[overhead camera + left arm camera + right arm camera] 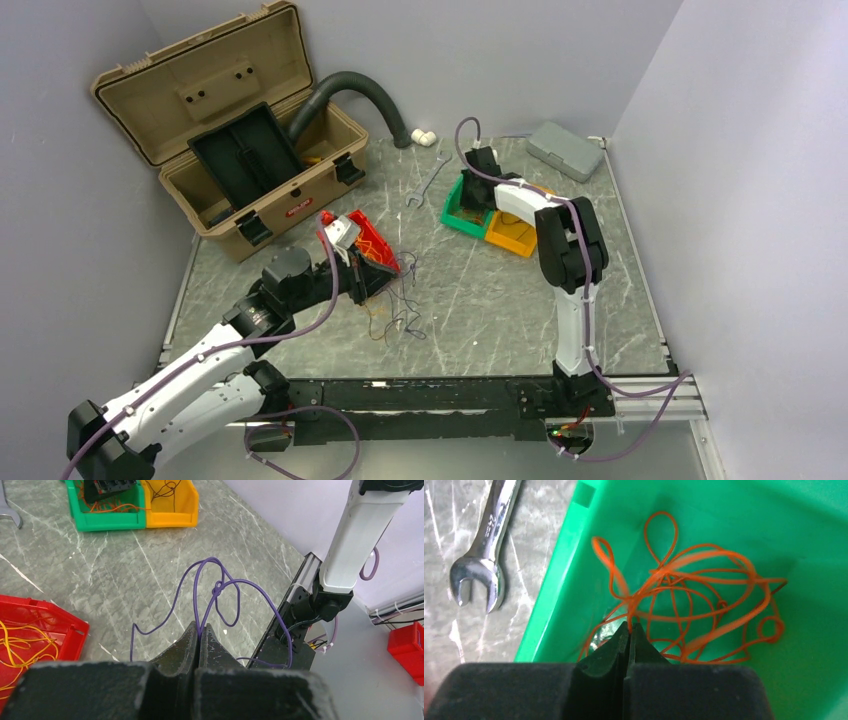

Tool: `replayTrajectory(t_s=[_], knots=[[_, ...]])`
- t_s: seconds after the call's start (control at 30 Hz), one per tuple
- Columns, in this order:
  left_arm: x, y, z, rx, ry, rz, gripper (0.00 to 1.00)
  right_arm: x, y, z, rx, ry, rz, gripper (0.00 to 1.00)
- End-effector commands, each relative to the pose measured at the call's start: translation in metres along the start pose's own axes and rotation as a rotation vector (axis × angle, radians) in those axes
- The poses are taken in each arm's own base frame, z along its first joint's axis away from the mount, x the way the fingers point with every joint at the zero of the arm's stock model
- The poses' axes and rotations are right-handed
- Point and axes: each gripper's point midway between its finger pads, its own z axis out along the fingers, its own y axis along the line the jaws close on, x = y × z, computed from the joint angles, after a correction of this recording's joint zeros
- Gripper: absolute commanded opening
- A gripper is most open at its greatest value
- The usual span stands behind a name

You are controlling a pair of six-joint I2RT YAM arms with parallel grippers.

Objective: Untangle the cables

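Observation:
My left gripper (200, 629) is shut on a thin purple cable (220, 587), which loops up from the fingertips with a small knot in it. Below it in the top view, a loose tangle of thin cables (400, 315) lies on the table beside the red bin (370, 245). Yellow cables (20, 650) lie in that red bin (45, 615). My right gripper (629, 626) is inside the green bin (559, 580), shut on a strand of the orange cables (684, 595) bunched there.
A yellow bin (172, 517) holding dark wire adjoins the green bin (110, 522). A wrench (484, 550) lies left of the green bin. An open tan toolbox (230, 130) with a dark hose (360, 95) stands back left, a grey case (565, 150) back right.

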Motion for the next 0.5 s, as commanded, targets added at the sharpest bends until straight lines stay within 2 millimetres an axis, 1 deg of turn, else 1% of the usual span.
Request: replayTrajectory(t_s=[0.0,0.07,0.13,0.23,0.27,0.3,0.37,0.47], knots=[[-0.005,-0.005,-0.002,0.017,-0.014,0.022,0.0,-0.002,0.011,-0.006,-0.203,0.053,0.168,0.0],[-0.007,-0.004,-0.002,0.008,-0.013,0.023,0.0,-0.012,0.009,-0.011,-0.264,0.043,0.234,0.0],[-0.008,-0.004,-0.002,0.001,-0.012,0.022,0.0,-0.025,0.008,-0.02,-0.265,0.018,0.235,0.02],[-0.009,-0.002,0.002,-0.006,-0.008,0.018,0.0,-0.041,0.011,-0.038,-0.278,-0.011,0.209,0.25],[-0.008,-0.001,0.003,-0.006,-0.003,0.013,0.0,-0.046,0.01,-0.045,-0.276,-0.02,0.206,0.31],[-0.007,0.0,0.005,-0.012,0.004,0.003,0.0,-0.052,0.008,-0.052,-0.269,-0.032,0.201,0.34],[-0.007,0.002,0.009,-0.02,0.015,-0.013,0.0,-0.063,0.006,-0.066,-0.254,-0.055,0.183,0.37],[-0.009,0.0,0.015,-0.005,0.025,-0.024,0.0,-0.071,-0.003,-0.084,-0.207,-0.086,0.158,0.4]])
